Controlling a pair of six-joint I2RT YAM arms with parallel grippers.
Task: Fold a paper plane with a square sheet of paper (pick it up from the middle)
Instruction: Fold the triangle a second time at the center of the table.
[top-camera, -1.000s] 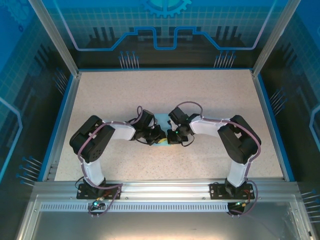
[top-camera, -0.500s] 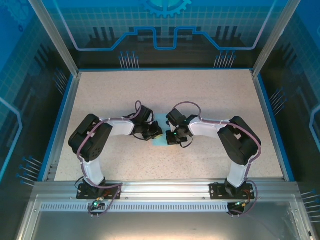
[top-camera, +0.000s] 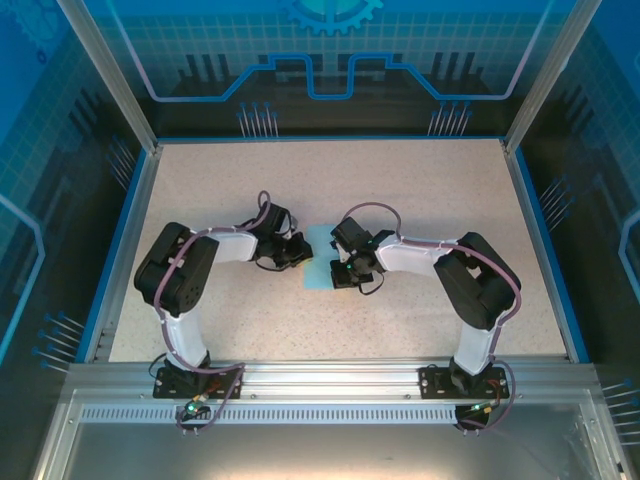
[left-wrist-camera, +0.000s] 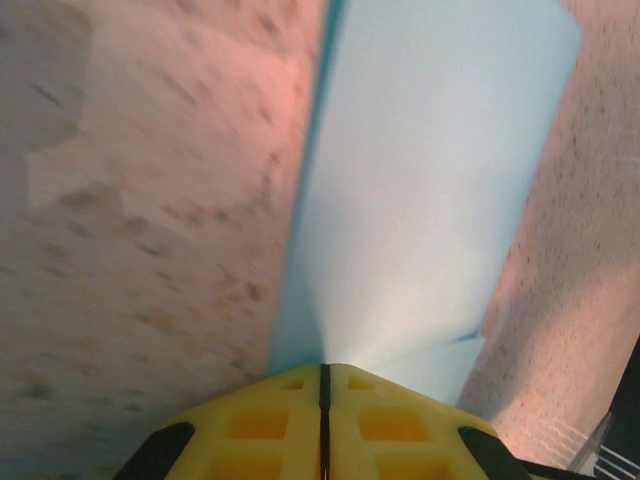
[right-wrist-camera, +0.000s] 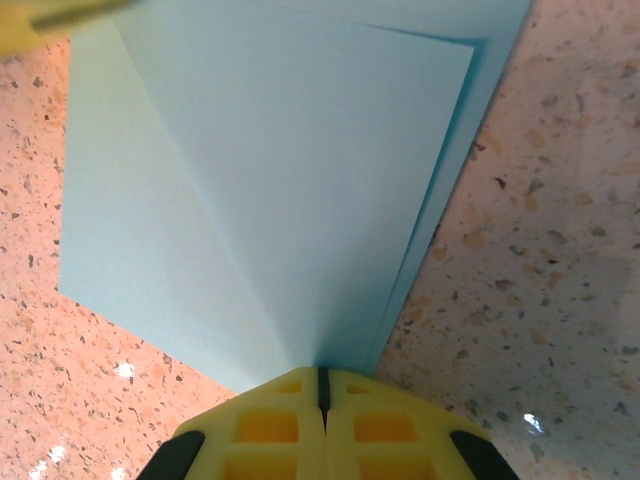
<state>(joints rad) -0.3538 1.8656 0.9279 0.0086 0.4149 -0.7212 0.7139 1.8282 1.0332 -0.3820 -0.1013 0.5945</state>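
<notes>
**Speckled table, sheet of paper in the middle**

Blue walls stand round the table. The sheet of paper lies between the two arms. It is pale blue and partly folded, with flaps lying over each other. The left tool is at one edge of it. The right tool is squeezed tight on the other side, right where a crease ends. I think they are making a fold now. To do it well, both tools should grip firmly, move slowly and together, line the edges up, and press the crease flat on the table. A hard pull could rip the thin paper.
</notes>
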